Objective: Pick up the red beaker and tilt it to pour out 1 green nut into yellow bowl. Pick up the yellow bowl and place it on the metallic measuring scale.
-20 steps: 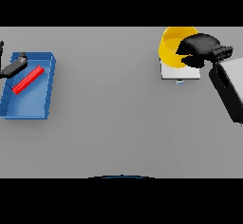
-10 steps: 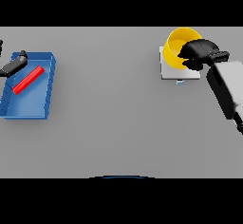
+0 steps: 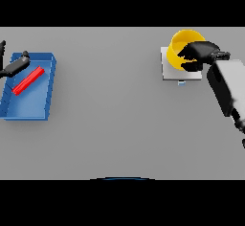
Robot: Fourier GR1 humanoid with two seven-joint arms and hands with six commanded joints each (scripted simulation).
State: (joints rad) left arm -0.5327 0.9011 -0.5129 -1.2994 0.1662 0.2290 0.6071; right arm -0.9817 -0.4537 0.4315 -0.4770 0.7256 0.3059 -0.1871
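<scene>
At the far left edge of the grey table [image 3: 119,124], the left hand [image 3: 14,67] reaches in over the upper left corner of a blue tray [image 3: 48,84]. Its dark fingers look stretched out and relaxed, and they hold nothing. Inside the tray lies a red beaker [image 3: 27,80], on its side and set diagonally, with its upper end pointing to the right. The hand is just beside the upper end of the beaker, but I cannot tell if it touches it.

The middle of the table carries nothing to describe.

At the upper right stands the metallic measuring scale [image 3: 168,72], a pale square plate with a small blue mark at its near edge. The yellow bowl [image 3: 184,43] sits on the scale, toward its far side, and its rim reaches a little past the far edge of the plate. The right hand [image 3: 198,52] comes in from the right side on a white and grey arm. Its fingers are curled over the right rim of the bowl and grip it. The inside of the bowl is partly hidden by the hand, so a nut cannot be seen there.
</scene>
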